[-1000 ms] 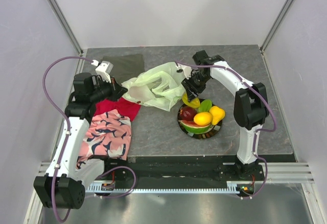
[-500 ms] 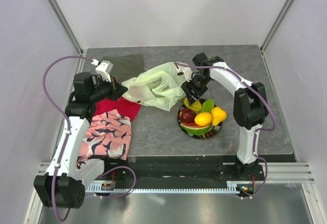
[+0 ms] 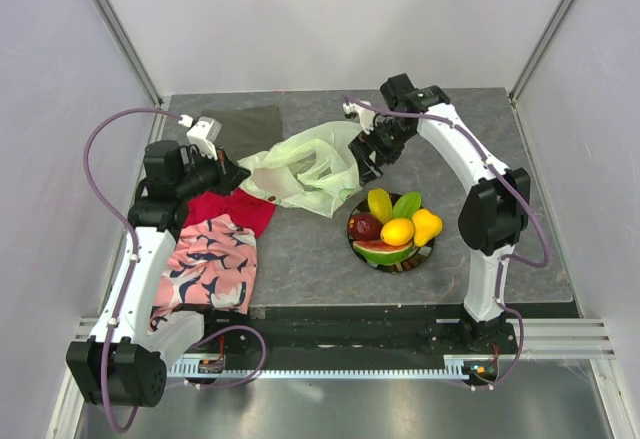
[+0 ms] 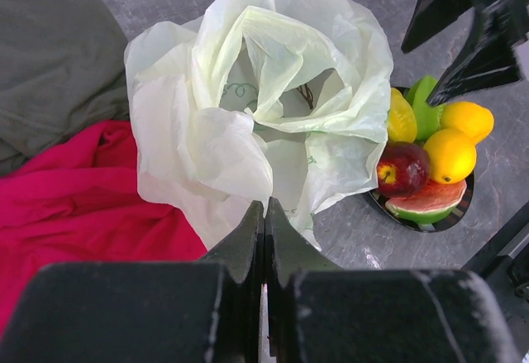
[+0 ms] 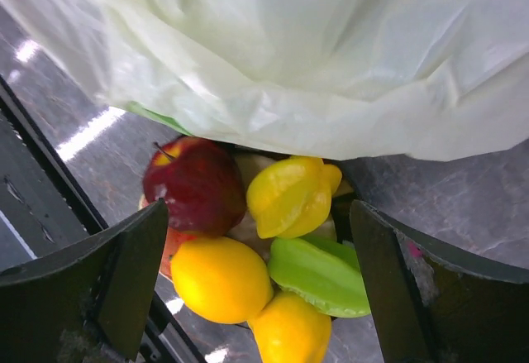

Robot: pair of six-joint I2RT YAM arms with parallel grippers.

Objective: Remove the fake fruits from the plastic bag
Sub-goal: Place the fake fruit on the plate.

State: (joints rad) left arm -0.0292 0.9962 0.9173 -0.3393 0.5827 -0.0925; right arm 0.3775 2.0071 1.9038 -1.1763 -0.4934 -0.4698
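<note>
The pale-green plastic bag [image 3: 305,167] lies crumpled at mid-table, its mouth gaping toward the left wrist camera [image 4: 273,74]. My left gripper [image 3: 238,179] is shut on the bag's near-left edge [image 4: 264,207]. The fake fruits sit on a dark-rimmed plate [image 3: 403,264]: red apple [image 5: 194,183], yellow ribbed piece [image 5: 289,193], green piece [image 5: 322,274], lemon [image 5: 219,280], pear [image 5: 289,334] and watermelon slice [image 3: 381,251]. My right gripper [image 3: 370,152] hovers open and empty beside the bag's right side, above and behind the plate [image 5: 258,214].
A red cloth [image 3: 232,211] and a pink patterned cloth [image 3: 210,264] lie at the left under my left arm. A dark grey cloth [image 3: 245,124] is at the back left. White walls close in the table on three sides.
My right gripper let go of the yellow ribbed piece onto the plate, opened wide and drew up and back toward the bag. The left arm stayed put.
</note>
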